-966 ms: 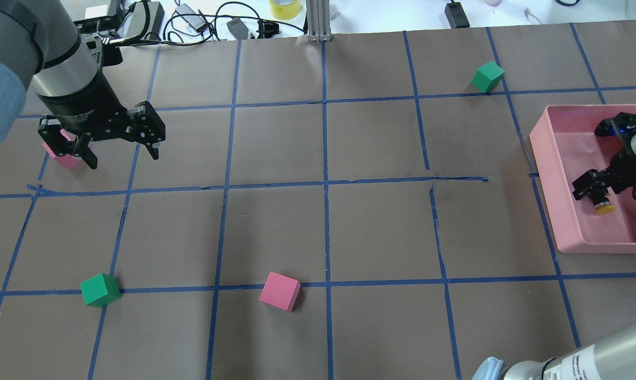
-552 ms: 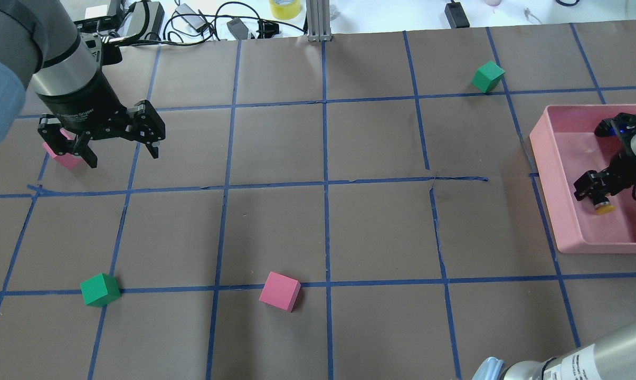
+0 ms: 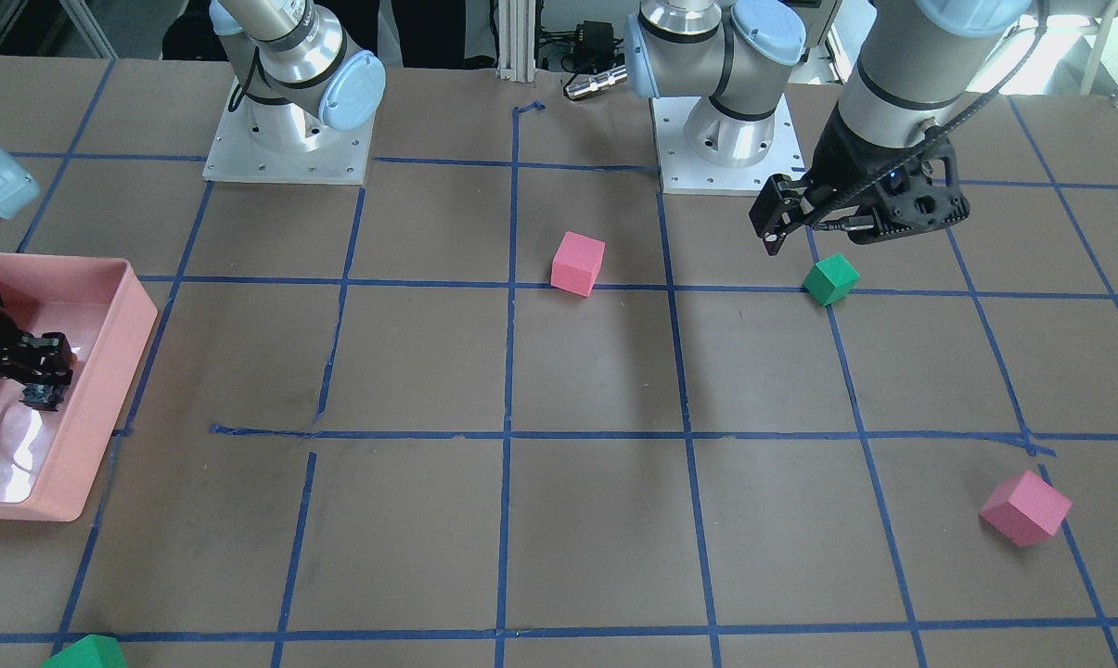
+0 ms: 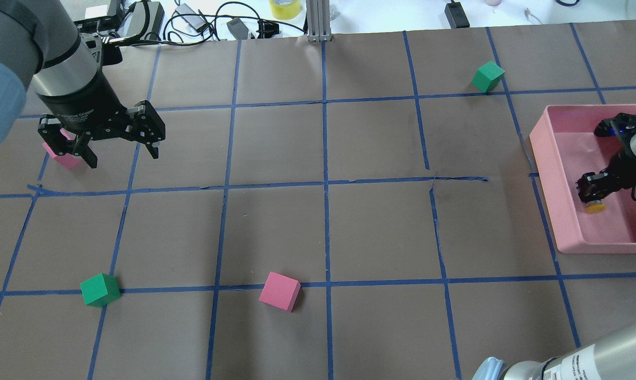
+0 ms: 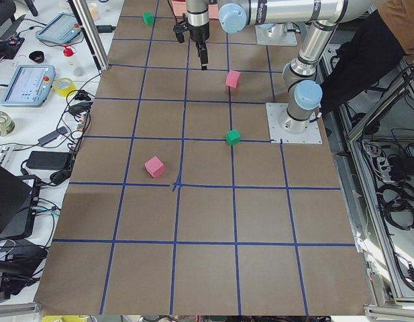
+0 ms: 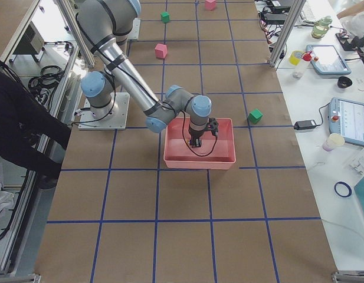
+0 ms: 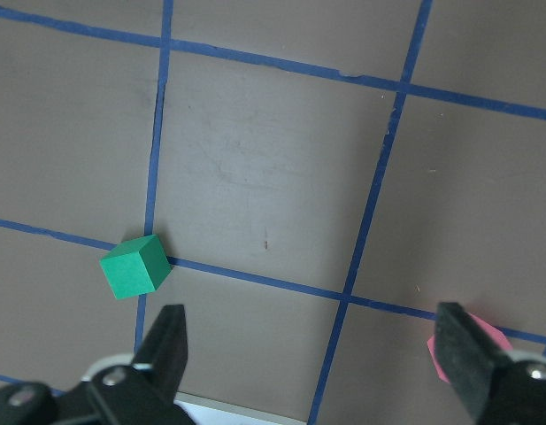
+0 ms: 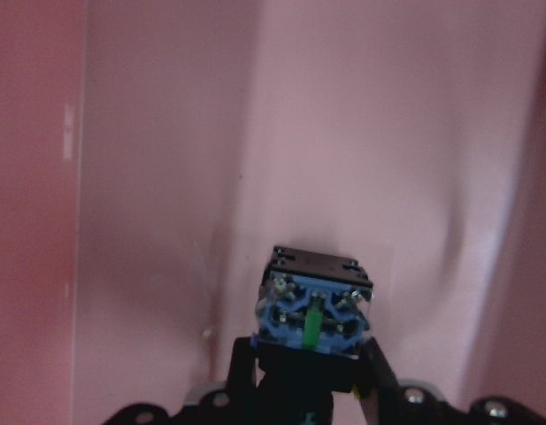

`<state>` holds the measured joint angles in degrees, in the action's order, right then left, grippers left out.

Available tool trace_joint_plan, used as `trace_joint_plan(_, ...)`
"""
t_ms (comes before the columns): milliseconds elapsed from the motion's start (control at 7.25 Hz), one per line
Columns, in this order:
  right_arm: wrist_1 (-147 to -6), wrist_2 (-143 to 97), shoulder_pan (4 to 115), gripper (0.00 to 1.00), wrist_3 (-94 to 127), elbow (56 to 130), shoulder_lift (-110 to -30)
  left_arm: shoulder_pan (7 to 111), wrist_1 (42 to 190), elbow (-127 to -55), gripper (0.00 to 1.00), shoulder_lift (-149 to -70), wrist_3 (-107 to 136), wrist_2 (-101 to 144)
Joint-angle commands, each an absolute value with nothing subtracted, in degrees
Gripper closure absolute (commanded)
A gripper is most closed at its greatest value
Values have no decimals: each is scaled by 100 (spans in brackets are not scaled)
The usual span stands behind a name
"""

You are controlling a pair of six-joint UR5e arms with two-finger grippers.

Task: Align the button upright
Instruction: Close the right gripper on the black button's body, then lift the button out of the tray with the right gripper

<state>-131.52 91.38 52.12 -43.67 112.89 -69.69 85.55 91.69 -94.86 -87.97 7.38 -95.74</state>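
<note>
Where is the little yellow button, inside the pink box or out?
Inside: the right gripper holds the button within the pink box's walls.

The button (image 4: 595,207) is clamped in the right hand (image 4: 592,198) inside the pink tray (image 4: 552,179). Its yellow cap points away from the wrist; its block base, blue with a green centre, faces the wrist camera.

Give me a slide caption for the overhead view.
Right gripper grips small yellow-capped push-button inside pink plastic bin; open left gripper hovers.
</note>
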Motion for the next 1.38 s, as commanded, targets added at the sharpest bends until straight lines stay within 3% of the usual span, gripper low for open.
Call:
trace_joint_plan(0, -13113, 9123, 5212, 100, -4272, 11250, -7031, 8552, 9167, -9492, 0, -8798, 738, -9571)
trace_joint_plan(276, -12939, 9123, 5255, 100, -4158, 10971, -7189, 8561, 9167, -9492, 0, -8798, 738, -9571)
trace_joint_plan(690, -11253, 9097, 5728, 100, -3482, 9628, -7417, 8561, 9167, -9492, 0, -8798, 738, -9571)
trace_joint_plan(1241, -10898, 9089, 7764, 100, -983, 9501, -7752, 8552, 9184, -9449, 0, -8736, 738, -9597)
